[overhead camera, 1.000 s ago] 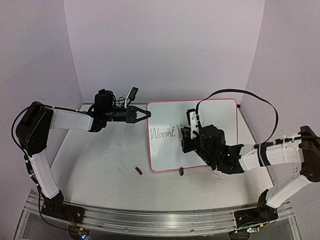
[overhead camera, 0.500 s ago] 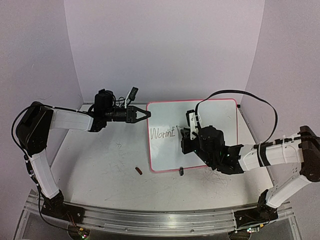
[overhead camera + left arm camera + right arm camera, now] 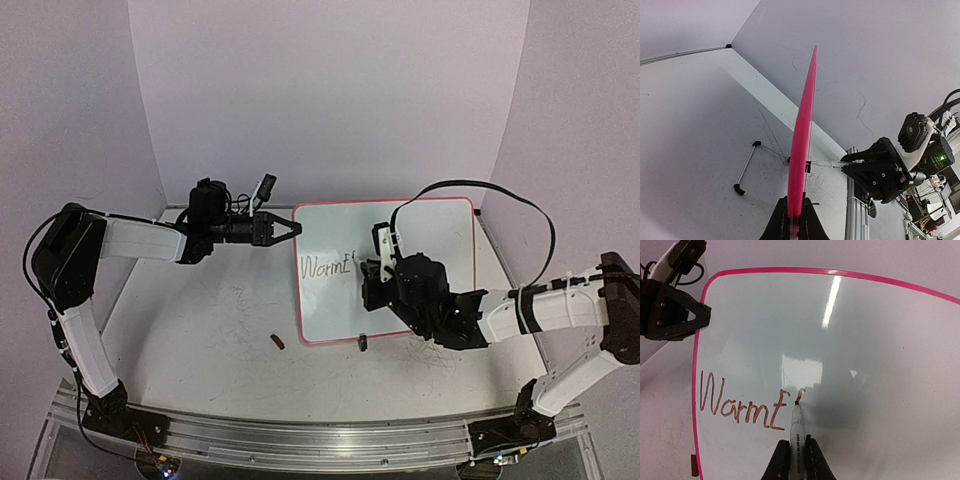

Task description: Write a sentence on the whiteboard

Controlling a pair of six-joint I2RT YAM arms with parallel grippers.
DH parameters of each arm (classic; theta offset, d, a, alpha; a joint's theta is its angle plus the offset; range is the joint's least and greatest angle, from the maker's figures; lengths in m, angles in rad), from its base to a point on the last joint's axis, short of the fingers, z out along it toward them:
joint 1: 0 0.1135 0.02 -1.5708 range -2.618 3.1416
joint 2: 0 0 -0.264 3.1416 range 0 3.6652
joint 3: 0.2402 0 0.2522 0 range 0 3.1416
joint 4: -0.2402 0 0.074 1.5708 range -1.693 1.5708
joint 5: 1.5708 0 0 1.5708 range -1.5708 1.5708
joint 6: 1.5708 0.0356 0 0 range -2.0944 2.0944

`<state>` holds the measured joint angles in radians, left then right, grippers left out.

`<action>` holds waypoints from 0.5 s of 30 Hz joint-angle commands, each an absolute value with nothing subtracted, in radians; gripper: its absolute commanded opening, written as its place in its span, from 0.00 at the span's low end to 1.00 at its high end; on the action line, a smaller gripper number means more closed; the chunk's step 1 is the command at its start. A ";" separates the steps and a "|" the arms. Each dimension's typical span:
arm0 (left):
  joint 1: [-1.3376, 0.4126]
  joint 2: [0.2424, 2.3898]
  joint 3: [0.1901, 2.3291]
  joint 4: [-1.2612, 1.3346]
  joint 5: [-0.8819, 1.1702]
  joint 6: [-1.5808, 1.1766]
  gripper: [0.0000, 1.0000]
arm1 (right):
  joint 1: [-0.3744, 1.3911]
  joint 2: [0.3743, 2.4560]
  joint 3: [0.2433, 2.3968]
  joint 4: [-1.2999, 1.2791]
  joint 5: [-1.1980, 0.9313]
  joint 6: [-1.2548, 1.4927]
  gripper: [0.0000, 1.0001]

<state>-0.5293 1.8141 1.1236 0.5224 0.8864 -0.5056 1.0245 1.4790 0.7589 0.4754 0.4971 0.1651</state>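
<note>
The whiteboard (image 3: 430, 240) with a pink frame lies on the table, with "WarmE" and the start of another stroke written in red-brown (image 3: 747, 407). My right gripper (image 3: 796, 460) is shut on a white marker (image 3: 796, 432), its tip touching the board just right of the "E". It also shows in the top view (image 3: 375, 262). My left gripper (image 3: 290, 229) is shut on the board's left edge. In the left wrist view the pink frame (image 3: 804, 130) runs edge-on up from my gripper (image 3: 795, 220). The board also fills the right wrist view (image 3: 865, 340).
A small red-brown cap (image 3: 277, 341) lies on the scuffed tabletop left of the board's near corner. A small black clip foot (image 3: 363, 343) sits at the board's near edge. White walls close in the back and sides. A wire stand (image 3: 746, 169) shows under the board.
My right gripper has shifted slightly toward the front and the marker has begun a new stroke after the "E". The left arm and the board have not moved.
</note>
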 commanded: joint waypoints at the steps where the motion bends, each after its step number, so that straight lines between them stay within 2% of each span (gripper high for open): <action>1: -0.563 1.792 1.129 0.490 0.890 -0.514 0.00 | 1.030 1.459 0.749 0.409 0.504 0.199 0.00; 15: -0.565 1.790 1.127 0.489 0.889 -0.515 0.00 | 1.060 1.451 0.719 0.387 0.513 0.247 0.00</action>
<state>-0.5295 1.8133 1.1236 0.5224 0.8866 -0.5054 1.0536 1.4679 0.7358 0.4255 0.4973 0.2179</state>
